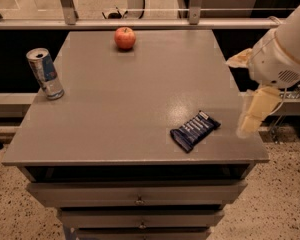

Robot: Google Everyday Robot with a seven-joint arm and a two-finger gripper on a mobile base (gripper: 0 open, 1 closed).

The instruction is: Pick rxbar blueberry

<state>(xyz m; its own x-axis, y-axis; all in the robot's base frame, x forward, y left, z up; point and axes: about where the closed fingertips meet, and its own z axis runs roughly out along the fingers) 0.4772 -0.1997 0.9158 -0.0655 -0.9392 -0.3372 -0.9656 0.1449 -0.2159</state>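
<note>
The rxbar blueberry (195, 130) is a flat dark navy bar with pale lettering. It lies diagonally on the grey table (130, 104), near the front right corner. My gripper (254, 113) hangs at the table's right edge, to the right of the bar and a little above the tabletop. It is apart from the bar and holds nothing that I can see. The white arm housing (280, 59) is above it.
A blue-and-silver drink can (45, 73) stands upright at the table's left edge. A red apple (125, 38) sits at the back centre. Drawers (140, 196) are below the tabletop. A railing runs behind the table.
</note>
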